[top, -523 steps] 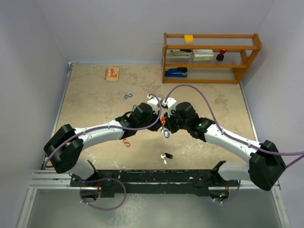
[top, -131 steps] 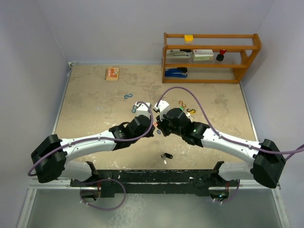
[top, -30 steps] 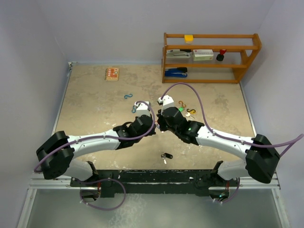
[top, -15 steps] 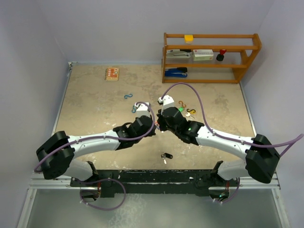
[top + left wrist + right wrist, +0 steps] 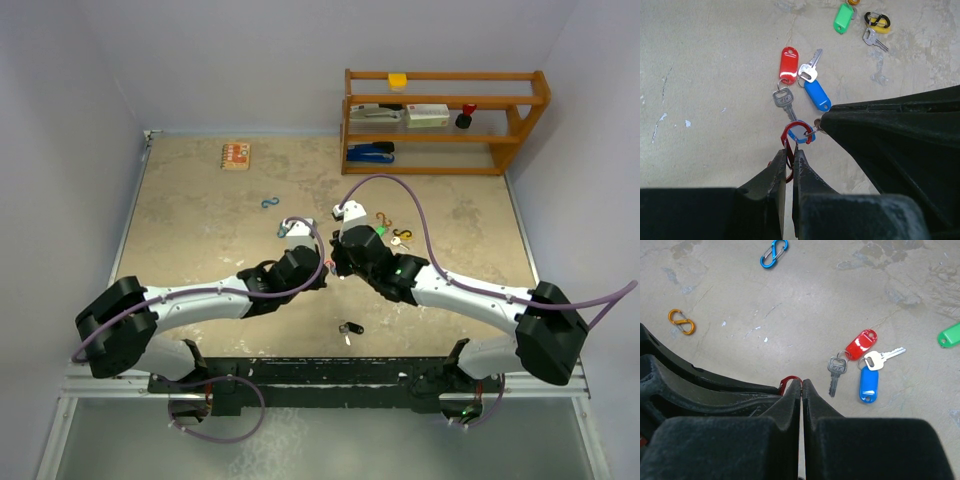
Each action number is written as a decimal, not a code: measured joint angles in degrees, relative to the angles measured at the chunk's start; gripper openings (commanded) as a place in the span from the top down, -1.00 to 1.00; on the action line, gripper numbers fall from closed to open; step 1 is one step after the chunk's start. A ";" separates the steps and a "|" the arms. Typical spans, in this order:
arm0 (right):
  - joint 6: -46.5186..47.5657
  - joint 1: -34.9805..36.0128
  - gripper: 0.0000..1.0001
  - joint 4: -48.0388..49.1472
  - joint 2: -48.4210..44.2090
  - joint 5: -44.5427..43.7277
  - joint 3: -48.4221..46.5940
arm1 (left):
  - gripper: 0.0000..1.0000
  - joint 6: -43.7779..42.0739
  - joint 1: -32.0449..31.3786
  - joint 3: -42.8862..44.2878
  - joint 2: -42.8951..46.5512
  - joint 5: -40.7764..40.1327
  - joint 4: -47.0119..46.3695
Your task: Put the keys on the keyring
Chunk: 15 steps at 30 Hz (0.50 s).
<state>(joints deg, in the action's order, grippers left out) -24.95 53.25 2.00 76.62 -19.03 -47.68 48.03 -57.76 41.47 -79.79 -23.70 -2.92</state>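
Keys (image 5: 783,98) by red clip (image 5: 788,132) (stamp illegible), left hand (image 5: 788,157) clamping.

The left gripper (image 5: 789,152) and right gripper (image 5: 801,384) meet tip to tip at the red clip (image 5: 794,124), leaving no passage between them. Keys (image 5: 784,98) lie just beyond the tips; the shelf (image 5: 440,137) blocks the far right

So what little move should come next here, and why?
Probably a slight opening of the left gripper to let go of the red clip: the left gripper pinches that clip, the right one's tip meets its side, and the red-tagged key lies just beyond.
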 measured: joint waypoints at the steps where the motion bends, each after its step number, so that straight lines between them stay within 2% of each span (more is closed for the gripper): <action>1: 0.00 0.00 1.00 0.00 0.00 0.02 0.00 | 1.00 0.00 0.00 -0.09 0.09 0.11 -0.09; 8: 0.04 0.00 1.00 0.00 0.00 -0.04 0.00 | 1.00 0.00 0.00 -0.15 0.31 0.59 -0.57; 12: 0.09 0.00 1.00 0.00 0.00 -0.50 0.00 | 0.49 -0.02 0.00 -0.52 0.74 0.61 -0.94; 15: 0.13 0.00 1.00 -0.02 0.00 -1.18 0.00 | 0.37 0.44 0.00 -0.96 0.87 0.61 -0.94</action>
<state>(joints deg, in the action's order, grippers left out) -24.82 53.25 1.98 76.62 -20.21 -47.68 48.47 -57.76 40.51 -78.91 -23.09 -3.86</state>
